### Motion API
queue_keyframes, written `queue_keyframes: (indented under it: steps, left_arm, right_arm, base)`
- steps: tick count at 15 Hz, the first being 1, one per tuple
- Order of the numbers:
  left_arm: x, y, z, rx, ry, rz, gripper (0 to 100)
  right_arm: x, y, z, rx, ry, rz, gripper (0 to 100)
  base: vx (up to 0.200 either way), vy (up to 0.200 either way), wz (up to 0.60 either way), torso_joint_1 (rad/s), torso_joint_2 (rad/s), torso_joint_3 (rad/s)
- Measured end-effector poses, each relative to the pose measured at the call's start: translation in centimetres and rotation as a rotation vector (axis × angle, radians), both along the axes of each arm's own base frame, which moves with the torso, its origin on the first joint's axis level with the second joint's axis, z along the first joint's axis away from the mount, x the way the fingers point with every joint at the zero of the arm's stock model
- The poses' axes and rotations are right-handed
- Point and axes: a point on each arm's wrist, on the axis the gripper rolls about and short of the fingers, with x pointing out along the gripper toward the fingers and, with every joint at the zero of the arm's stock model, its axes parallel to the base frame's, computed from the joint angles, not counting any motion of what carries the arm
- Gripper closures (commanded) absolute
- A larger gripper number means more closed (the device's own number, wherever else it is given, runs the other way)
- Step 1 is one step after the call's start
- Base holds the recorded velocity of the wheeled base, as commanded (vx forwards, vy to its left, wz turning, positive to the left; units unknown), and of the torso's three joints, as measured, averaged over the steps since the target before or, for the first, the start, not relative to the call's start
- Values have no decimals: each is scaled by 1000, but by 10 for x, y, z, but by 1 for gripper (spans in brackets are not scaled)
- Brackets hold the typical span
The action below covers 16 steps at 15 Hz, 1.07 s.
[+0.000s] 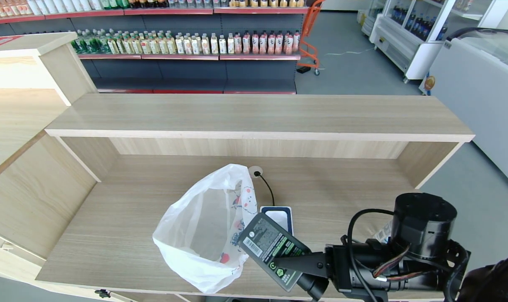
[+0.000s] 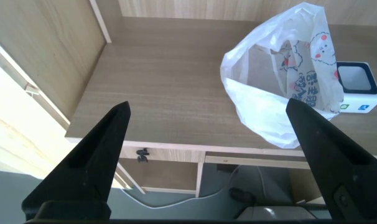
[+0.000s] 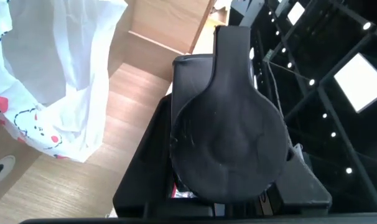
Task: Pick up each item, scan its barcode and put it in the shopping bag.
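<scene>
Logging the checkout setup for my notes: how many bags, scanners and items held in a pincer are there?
shopping bag: 1
scanner: 1
dark bottle, held in the right pincer: 1
Total: 3

The dark bottle (image 1: pixel 267 247) hid the near edge of the scanner (image 1: pixel 280 216), and a white item (image 1: pixel 383 232), possibly a label, lay mostly behind the right arm (image 1: pixel 421 235).
</scene>
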Motion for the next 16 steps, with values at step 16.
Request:
queue_keyframes:
  steps: [16]
  left_arm:
    - [0, 0, 0, 0, 0, 0, 0]
  right_arm:
    - [0, -3, 4, 11, -15, -5, 100]
  base:
    - [0, 0, 0, 0, 0, 0]
